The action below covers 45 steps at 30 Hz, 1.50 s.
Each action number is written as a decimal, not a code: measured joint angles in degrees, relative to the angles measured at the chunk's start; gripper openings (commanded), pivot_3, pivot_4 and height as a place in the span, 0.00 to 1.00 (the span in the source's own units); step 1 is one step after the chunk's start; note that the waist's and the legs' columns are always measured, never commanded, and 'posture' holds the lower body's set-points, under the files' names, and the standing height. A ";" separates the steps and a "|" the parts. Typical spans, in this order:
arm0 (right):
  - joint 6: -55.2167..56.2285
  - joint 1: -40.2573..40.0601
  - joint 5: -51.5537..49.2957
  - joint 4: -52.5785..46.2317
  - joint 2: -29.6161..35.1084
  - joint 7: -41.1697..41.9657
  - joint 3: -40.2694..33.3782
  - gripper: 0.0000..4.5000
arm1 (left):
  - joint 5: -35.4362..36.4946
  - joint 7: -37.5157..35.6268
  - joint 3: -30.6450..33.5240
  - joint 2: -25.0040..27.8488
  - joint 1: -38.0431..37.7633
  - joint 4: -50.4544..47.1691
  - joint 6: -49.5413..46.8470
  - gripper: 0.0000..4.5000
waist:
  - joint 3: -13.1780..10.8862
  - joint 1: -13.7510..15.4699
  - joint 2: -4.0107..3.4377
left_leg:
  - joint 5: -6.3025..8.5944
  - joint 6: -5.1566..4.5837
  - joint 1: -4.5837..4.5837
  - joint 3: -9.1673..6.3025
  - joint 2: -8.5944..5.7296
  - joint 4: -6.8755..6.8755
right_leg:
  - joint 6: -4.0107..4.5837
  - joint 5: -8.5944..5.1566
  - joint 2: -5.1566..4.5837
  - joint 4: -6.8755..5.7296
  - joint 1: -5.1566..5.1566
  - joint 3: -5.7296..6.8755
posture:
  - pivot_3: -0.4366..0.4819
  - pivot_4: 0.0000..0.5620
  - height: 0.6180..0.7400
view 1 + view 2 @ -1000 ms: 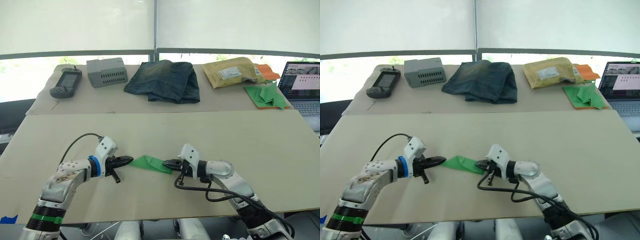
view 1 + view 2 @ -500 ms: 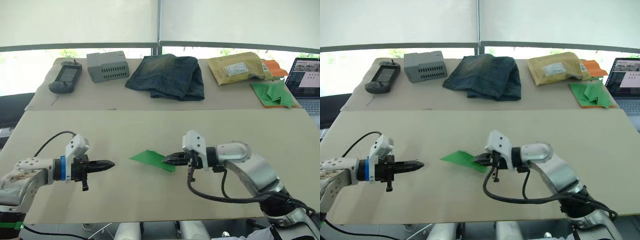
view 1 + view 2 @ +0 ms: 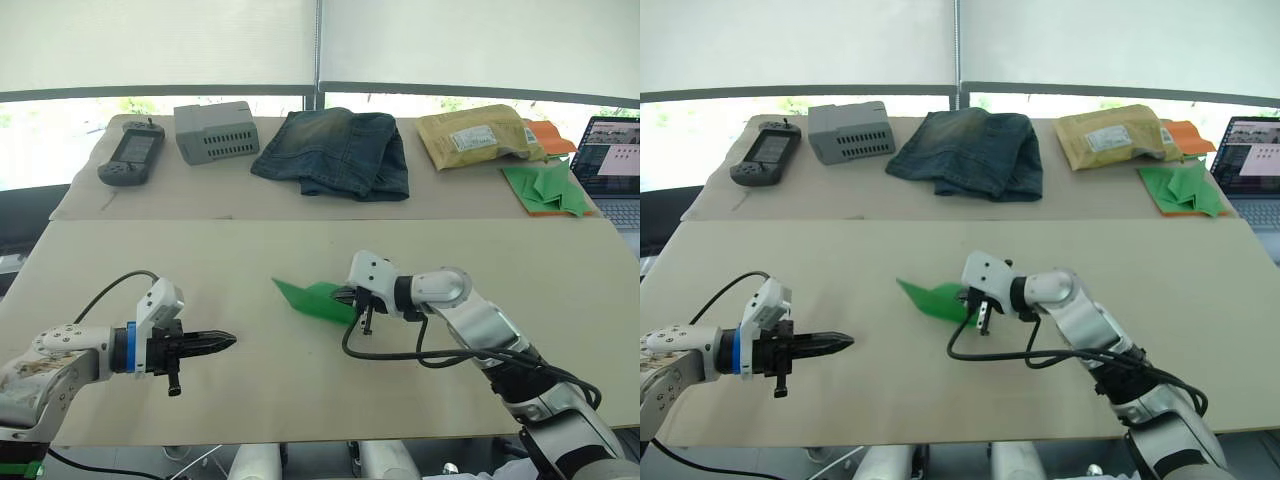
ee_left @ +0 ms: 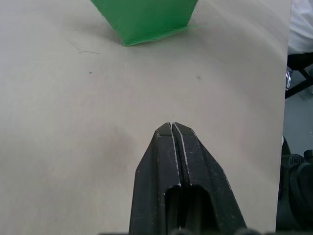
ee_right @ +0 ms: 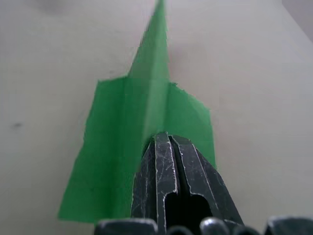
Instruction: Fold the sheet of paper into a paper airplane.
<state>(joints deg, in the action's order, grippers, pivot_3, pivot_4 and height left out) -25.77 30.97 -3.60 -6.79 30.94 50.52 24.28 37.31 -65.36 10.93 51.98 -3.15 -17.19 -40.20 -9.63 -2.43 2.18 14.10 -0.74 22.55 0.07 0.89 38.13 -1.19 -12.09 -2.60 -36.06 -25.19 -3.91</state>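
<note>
The sheet of paper [image 3: 308,298] is bright green and folded into a pointed wedge with a raised centre crease, the form of a paper airplane [image 5: 146,107]. It sits mid-table with its point toward my left. My right gripper [image 3: 346,297] is shut on its wide rear end, and the fingers [image 5: 166,161] pinch the centre fold. My left gripper [image 3: 229,340] is shut and holds nothing. It hovers just above the table, well apart from the paper's point [image 4: 144,22].
On the far table lie a handheld device [image 3: 130,158], a grey box [image 3: 214,130], folded jeans [image 3: 335,152], a yellow padded envelope [image 3: 472,140], a pile of green paper shapes on an orange sheet [image 3: 545,188], and a laptop [image 3: 612,165] at the right edge.
My left gripper moved away from the paper's point and drew back to the left. My right gripper carried the paper slightly right and farther from me.
</note>
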 measured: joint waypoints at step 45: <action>-43.15 11.17 -10.74 -8.40 -7.94 -11.66 3.53 0.01 | -3.39 5.27 -4.40 -5.43 5.65 2.06 5.27 0.00 | -0.01 -0.07 -0.02 | -0.01 0.00 -0.02 -0.03 0.00 0.17 | 0.11 0.12 0.04 -0.13 0.01 0.02 | 0.48 0.27 0.91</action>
<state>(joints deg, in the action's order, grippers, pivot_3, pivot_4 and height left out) -68.92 42.14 -14.34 -15.20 23.00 38.86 27.80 33.92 -60.09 6.53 46.54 2.50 -15.13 -34.93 -9.64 -2.50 2.16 14.09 -0.74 22.53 0.05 0.89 38.30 -1.08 -11.97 -2.56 -36.19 -25.17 -3.89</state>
